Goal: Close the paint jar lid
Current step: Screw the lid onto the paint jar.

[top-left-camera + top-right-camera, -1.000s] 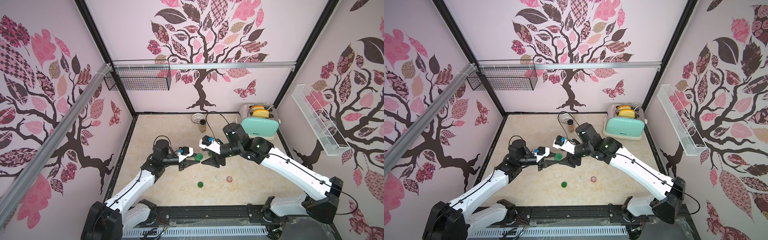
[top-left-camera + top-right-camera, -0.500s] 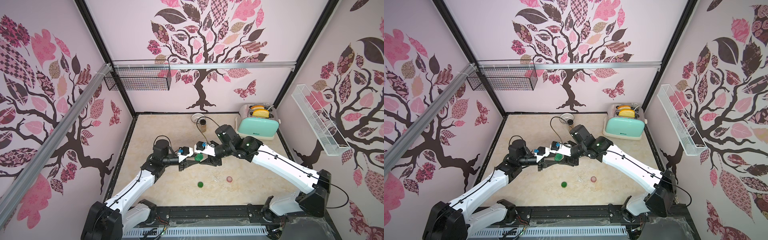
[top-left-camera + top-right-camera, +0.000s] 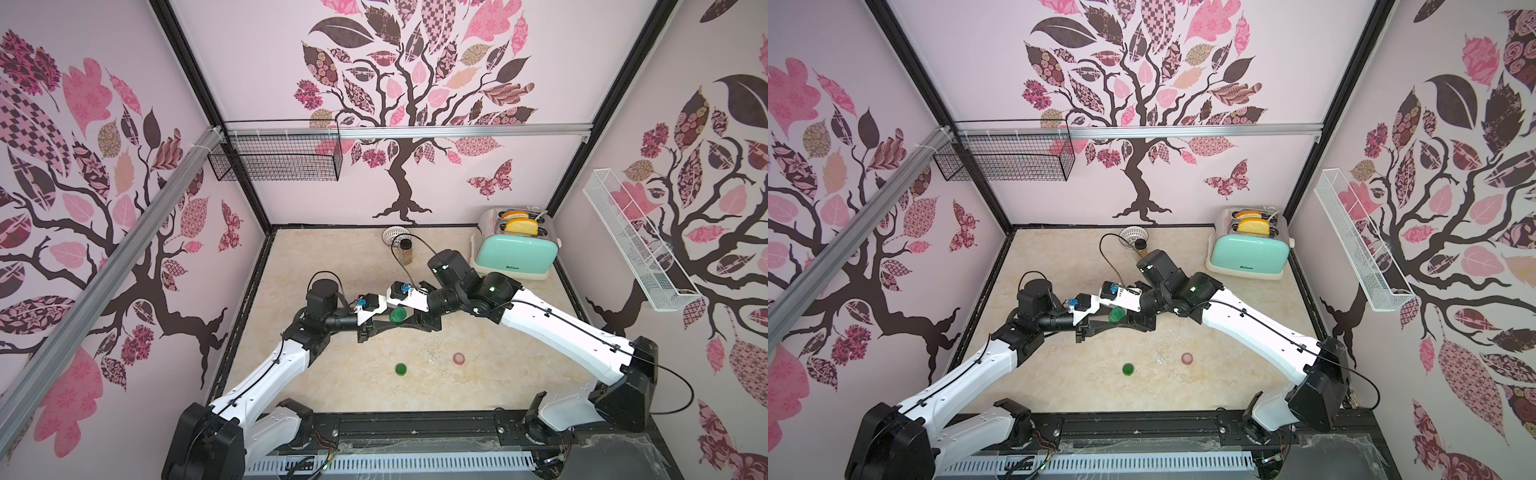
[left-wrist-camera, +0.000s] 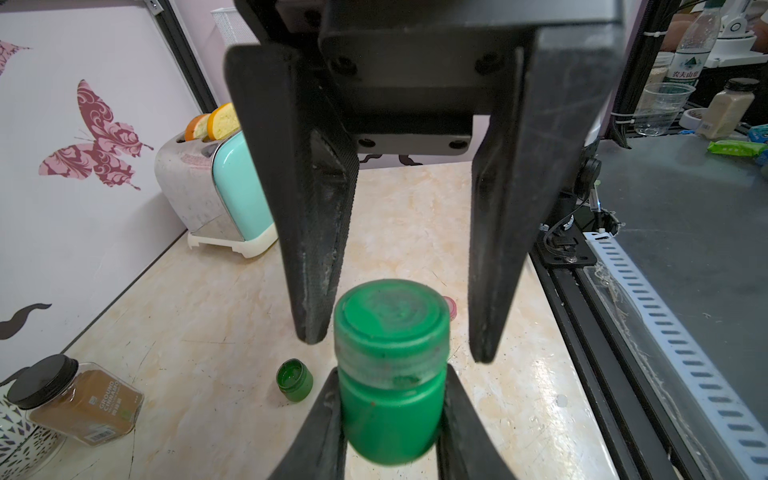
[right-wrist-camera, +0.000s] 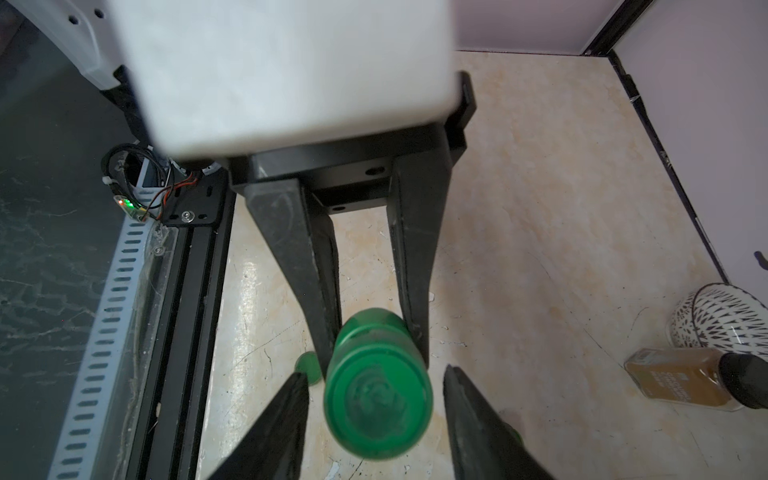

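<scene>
A toaster (image 3: pixel 515 253), a spice jar (image 3: pixel 405 251) and a white cup (image 3: pixel 395 235) are standing at the far side of the desk (image 3: pixel 332 374), and a small green pot (image 3: pixel 400 369) and a pink cap (image 3: pixel 459 358) are lying nearer the front. The left fingers (image 4: pixel 320 436) are clamping the green jar (image 4: pixel 390 415) above the desk's middle, while the right fingers (image 4: pixel 307 208) are standing open on either side of its lid (image 4: pixel 392 316) (a slim gap showing each side), gripping nothing. The lid is sitting on the jar's neck, how tightly being hard to tell, and little of the jar is showing in both top views.
</scene>
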Tool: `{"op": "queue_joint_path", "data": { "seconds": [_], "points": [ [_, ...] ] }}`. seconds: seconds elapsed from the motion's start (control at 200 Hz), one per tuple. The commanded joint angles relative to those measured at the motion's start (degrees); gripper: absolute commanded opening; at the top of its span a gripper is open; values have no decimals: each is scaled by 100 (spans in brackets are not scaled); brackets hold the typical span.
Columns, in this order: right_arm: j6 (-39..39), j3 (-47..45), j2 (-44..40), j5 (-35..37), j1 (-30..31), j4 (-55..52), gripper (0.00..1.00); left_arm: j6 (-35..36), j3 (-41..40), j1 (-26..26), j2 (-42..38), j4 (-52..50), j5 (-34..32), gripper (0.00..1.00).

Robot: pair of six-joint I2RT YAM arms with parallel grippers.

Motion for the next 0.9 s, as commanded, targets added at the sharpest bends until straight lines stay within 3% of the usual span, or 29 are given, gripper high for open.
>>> {"op": "queue_joint_path", "data": {
  "seconds": [0.0, 0.27, 0.52, 0.715, 0.845, 0.895],
  "points": [
    [60, 288, -49, 52, 40, -32, 53, 51, 138, -19, 3, -2, 49, 27],
    [96, 347, 10, 34, 36, -70, 41, 55, 130, -22, -19, -11, 36, 27],
    [628, 365, 131, 206, 53, 3, 20, 72, 121, -22, -58, -11, -29, 27],
    [2419, 395, 288, 1338, 439, 460, 13, 98, 71, -21, -161, 78, -388, 27],
    [4668, 528, 547, 2066, 643, 515, 0, 87, -20, -21, -283, 241, -670, 27],
    [5483, 529, 642, 2072, 649, 523, 0, 77, -54, -17, -324, 303, -755, 27]
  ]
}}
